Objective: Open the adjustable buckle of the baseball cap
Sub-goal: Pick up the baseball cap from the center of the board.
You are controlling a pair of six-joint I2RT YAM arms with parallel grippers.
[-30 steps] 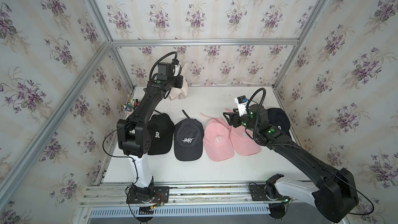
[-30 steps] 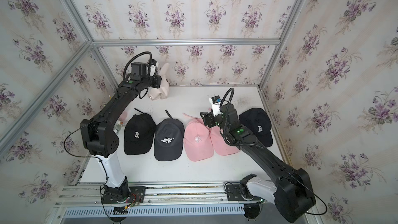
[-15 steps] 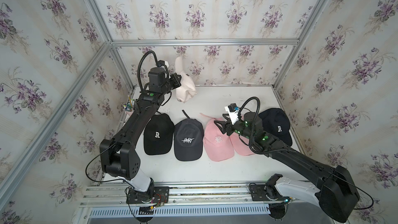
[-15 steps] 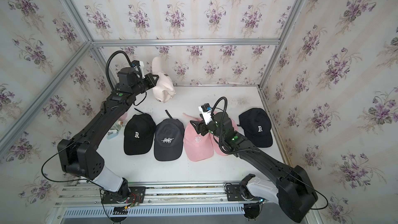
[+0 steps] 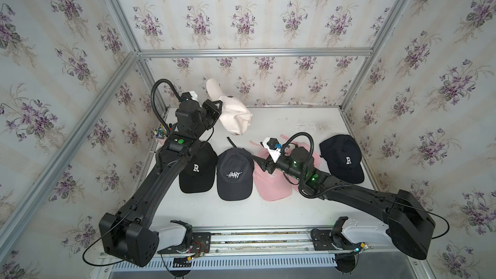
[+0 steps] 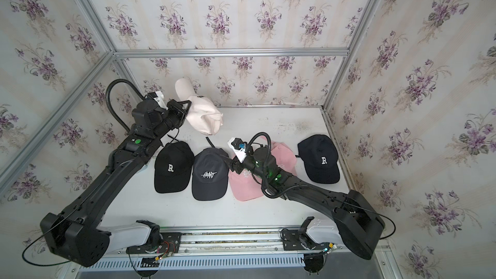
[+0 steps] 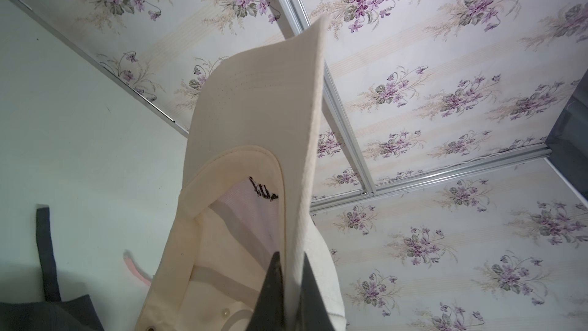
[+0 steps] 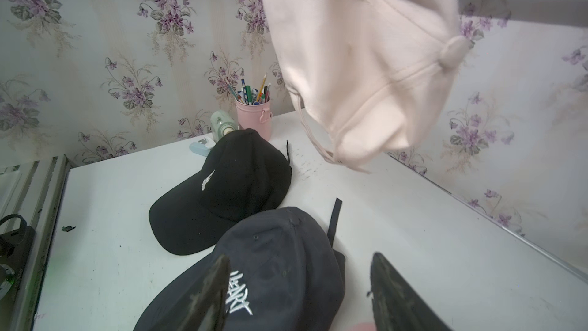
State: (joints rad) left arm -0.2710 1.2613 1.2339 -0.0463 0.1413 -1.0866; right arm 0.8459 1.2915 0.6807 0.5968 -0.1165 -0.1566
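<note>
Left gripper [image 7: 290, 257]: jaws pinched tight on the edge fabric of the cream cap [image 5: 233, 115], close to where the brim meets the crown. The cap hangs off this grip, clear of the surface [image 5: 295, 124], toward the back-left corner, brim pointing up, crown sagging down.

Right gripper [image 8: 300, 257]: jaws spread, holding nothing, well above the table by the HEART cap [image 8: 280, 265] and pointing nearly level. The two are well apart.

A thin strap [image 8: 313, 141] dangles along the cream cap's lower rear edge in the right wrist view. The buckle itself cannot be made out in any view.

Around: black cap [image 5: 197, 169], navy cap and pink caps [image 5: 271, 183] lie in a row on the surface. None is touched.

Step in hand, by my reading: cap is presented in the air and the second arm is on approach. The buckle is not yet engaged.

Next move calls for:
- right jaws raised to the strap end, aligned across its width
- a firm left hold as counter-force
- a pull along the strap, not sideways, since the soft crown will swing
</note>
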